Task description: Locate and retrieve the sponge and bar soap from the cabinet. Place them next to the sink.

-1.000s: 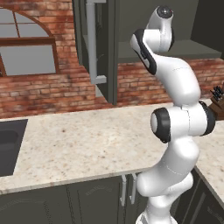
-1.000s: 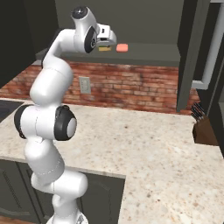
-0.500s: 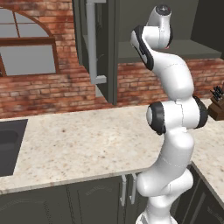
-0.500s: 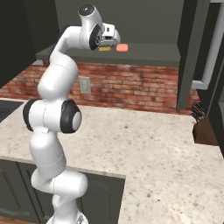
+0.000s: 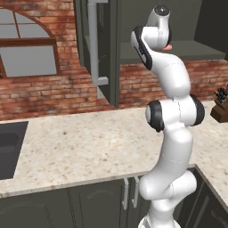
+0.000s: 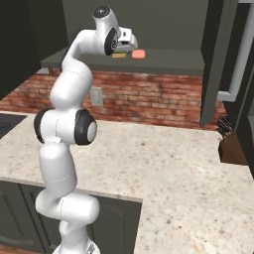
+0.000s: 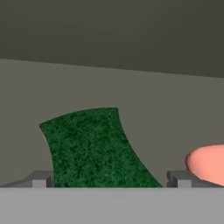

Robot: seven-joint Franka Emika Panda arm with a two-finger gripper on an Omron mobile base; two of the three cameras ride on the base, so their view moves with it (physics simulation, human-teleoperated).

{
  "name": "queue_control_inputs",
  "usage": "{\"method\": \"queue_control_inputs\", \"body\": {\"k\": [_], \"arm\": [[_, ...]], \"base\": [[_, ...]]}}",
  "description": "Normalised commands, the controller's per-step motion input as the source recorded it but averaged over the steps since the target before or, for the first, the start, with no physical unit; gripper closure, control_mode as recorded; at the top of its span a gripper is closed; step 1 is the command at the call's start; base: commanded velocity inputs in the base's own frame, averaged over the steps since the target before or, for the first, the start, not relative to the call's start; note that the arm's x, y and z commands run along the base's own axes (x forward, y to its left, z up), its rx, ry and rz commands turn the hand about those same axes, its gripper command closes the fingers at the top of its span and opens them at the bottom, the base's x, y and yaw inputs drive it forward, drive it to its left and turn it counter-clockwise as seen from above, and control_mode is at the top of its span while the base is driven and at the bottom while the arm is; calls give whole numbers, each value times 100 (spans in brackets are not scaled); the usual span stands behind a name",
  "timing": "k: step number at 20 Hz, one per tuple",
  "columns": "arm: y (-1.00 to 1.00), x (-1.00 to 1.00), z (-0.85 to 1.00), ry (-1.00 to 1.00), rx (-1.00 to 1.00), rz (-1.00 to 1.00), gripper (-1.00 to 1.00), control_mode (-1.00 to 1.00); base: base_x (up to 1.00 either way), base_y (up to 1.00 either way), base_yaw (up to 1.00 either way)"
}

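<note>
Left base view: the arm hides part of the cabinet [image 5: 133, 35] shelf; the sink [image 5: 11, 149] sits in the bench [image 5: 89, 147]. Right base view: the tool [image 6: 130, 45] is just above the sponge [image 6: 119, 55], beside the bar soap [image 6: 139, 54]. Hand view: spread fingertips [image 7: 41, 178] flank the sponge [image 7: 92, 146], gripping nothing.

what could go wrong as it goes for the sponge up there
1. The bar soap lies close beside the sponge, just past one fingertip of the gripper; closing or pushing further may nudge it along the cabinet shelf.
2. The fingertips straddle only the near end of the sponge, so the grasp may be shallow and slip.
3. The sink is far off to the side, so a weak grip could drop it on the way.
</note>
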Motion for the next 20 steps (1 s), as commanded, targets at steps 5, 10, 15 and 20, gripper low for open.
{"method": "queue_control_inputs", "body": {"k": [5, 10, 15, 20], "arm": [[0, 22, -7, 2, 0, 0, -100, -100], [0, 5, -2, 2, 0, 0, 100, -100], [2, 1, -8, 2, 0, 1, 100, -100], [1, -15, 0, -3, 0, 1, 100, -100]], "base": [[0, 0, 0], [0, 0, 0], [0, 0, 0], [0, 0, 0]]}}
